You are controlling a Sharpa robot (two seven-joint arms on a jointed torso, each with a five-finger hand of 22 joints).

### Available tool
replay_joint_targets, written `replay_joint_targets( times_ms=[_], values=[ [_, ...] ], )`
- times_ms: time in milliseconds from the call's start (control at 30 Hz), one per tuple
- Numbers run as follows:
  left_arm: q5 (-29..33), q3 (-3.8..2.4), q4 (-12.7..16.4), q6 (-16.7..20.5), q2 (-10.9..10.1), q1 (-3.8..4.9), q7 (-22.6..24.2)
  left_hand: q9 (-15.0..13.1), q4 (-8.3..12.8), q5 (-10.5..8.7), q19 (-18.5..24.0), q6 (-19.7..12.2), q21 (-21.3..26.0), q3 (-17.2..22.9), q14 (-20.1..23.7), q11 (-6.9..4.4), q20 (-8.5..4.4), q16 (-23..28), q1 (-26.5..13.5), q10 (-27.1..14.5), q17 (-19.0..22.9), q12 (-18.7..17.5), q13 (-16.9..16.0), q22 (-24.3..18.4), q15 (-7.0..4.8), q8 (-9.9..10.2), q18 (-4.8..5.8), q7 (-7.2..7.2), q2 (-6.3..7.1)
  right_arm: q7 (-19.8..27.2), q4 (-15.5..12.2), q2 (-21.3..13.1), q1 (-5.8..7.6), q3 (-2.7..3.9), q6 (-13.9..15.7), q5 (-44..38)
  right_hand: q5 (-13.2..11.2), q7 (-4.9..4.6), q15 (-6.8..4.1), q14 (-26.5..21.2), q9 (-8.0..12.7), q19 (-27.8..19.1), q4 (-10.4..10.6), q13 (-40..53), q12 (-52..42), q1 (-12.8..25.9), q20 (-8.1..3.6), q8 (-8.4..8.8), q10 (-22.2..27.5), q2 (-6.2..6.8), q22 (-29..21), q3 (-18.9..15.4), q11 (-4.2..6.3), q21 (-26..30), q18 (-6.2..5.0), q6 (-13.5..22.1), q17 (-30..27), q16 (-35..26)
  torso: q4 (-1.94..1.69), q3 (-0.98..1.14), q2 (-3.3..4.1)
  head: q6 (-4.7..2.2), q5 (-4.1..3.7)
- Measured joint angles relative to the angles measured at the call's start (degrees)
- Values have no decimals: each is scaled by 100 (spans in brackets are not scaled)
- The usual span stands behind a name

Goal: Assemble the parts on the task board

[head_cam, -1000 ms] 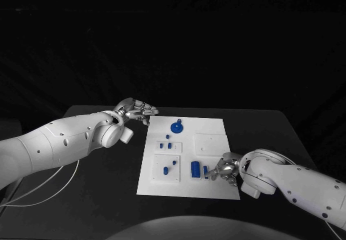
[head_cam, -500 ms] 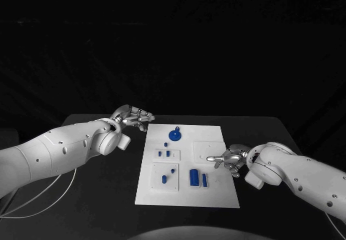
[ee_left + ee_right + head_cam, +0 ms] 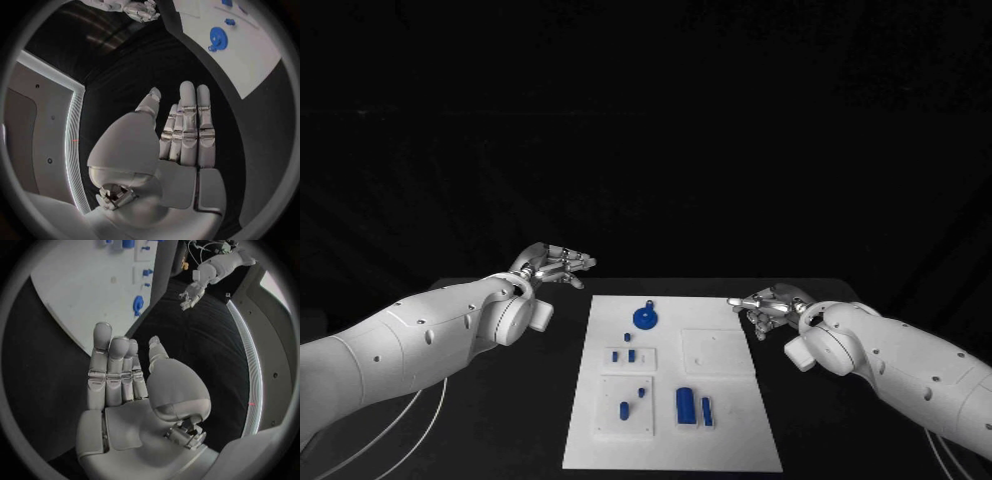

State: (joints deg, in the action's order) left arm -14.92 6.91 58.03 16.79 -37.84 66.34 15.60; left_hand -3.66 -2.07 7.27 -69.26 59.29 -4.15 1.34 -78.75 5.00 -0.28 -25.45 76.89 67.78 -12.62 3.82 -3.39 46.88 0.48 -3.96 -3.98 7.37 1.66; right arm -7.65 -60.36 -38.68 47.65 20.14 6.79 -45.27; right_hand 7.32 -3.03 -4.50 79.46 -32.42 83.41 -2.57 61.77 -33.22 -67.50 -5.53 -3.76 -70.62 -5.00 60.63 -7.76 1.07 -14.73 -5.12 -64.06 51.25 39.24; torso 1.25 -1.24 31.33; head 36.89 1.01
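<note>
Since a second ago the right hand (image 3: 764,306) has moved away from the lower right part of the task board (image 3: 718,440), where it was among the blue parts, and now sits off the board's upper right corner, right of centre in the head view. The camera has also tilted, so the whole board sits lower in the frame. The right hand holds nothing; its wrist view shows the fingers (image 3: 111,371) straight and side by side, palm flat above the black table (image 3: 44,390). The left hand (image 3: 557,265) hangs off the board's upper left corner, left of centre, equally bare, its fingers (image 3: 189,125) extended together.

Between the two hands, the board runs down the middle of the frame. A round blue part (image 3: 646,318) lies near its top edge. Below it, small blue parts (image 3: 630,355) sit in a raised white block. Lower still, a blue slug (image 3: 685,405) and a thinner blue piece (image 3: 707,409) stand side by side, with two small pieces (image 3: 629,404) to their left.
</note>
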Motion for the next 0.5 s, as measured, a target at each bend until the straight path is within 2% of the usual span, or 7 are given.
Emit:
replay_joint_targets(
  times_ms=[167,233,300,400,433,467,500],
  values=[
    [266,-10,-300,15,168,84,47,0,-26,11,734,19,39,31,654,117,366,1883,63,-77,523,0,0,-1143,393,0,90,19,-63,814,633,355,82,140,302,624,0,-317,471,-970,774,-1082,-301,-2088,1633,-276,428,-48,475,-186,-1348,350,-356,989,39,665,-1125,-1568,13,10,-85,-209,-3],
    [349,-10,-371,11,221,93,61,0,-6,26,765,19,39,51,847,185,498,2158,76,-170,712,-16,0,-1836,519,0,-9,19,-76,1070,789,447,103,175,355,866,13,-416,804,-1478,1273,-2008,-415,-3459,2556,-362,764,13,666,-231,-2240,547,-584,1058,75,764,-1945,-2522,9,25,-109,-269,-1],
    [437,-10,-442,1,281,96,76,0,-6,26,825,19,39,51,1158,197,604,2174,76,-280,842,-23,0,-2262,577,0,-50,19,-76,1343,951,551,109,198,380,1139,25,-431,1015,-1642,1802,-2518,-507,-4662,2841,-362,1064,13,760,-231,-3133,703,-748,1091,75,779,-2798,-3244,-1,38,-132,-313,2],
    [543,-10,-518,-21,353,103,102,0,23,25,1012,-21,39,48,1608,191,791,2173,63,-472,893,-23,1,-2902,620,0,-179,-20,-89,1666,1085,664,110,225,378,1460,94,-399,1167,-1796,2717,-2777,-622,-5763,2928,-245,1428,13,894,-182,-4619,974,-853,1092,-188,661,-4332,-3541,-9,54,-156,-359,6],
    [573,-11,-536,-28,369,105,108,0,53,26,1005,-26,39,49,1655,192,852,2176,50,-508,903,-23,1,-3139,629,0,-191,-21,-103,1746,1107,688,113,233,373,1537,95,-392,1168,-1797,2801,-2781,-640,-5810,2928,-215,1480,13,923,-163,-4855,1005,-865,1092,-240,652,-4568,-3554,-12,58,-163,-379,7],
    [602,-12,-554,-36,384,107,115,0,85,25,949,-36,39,29,1679,193,947,2194,35,-509,913,-22,0,-3554,653,0,-348,-10,-117,1823,1126,709,116,238,367,1609,118,-413,1204,-1886,2858,-2826,-669,-5835,2938,-179,1561,13,1017,-126,-5148,1049,-878,1092,-263,697,-4702,-3554,-12,62,-166,-392,10],
    [631,-13,-572,-45,400,108,121,2,84,25,935,-44,39,29,1715,188,961,2194,31,-517,913,-23,2,-3705,648,0,-360,-14,-121,1900,1144,729,121,245,363,1680,153,-427,1206,-1962,2869,-2871,-660,-5856,2951,-147,1662,13,1079,-95,-5446,1094,-895,1043,-422,786,-4739,-3554,-13,64,-169,-402,11]
  ],
)
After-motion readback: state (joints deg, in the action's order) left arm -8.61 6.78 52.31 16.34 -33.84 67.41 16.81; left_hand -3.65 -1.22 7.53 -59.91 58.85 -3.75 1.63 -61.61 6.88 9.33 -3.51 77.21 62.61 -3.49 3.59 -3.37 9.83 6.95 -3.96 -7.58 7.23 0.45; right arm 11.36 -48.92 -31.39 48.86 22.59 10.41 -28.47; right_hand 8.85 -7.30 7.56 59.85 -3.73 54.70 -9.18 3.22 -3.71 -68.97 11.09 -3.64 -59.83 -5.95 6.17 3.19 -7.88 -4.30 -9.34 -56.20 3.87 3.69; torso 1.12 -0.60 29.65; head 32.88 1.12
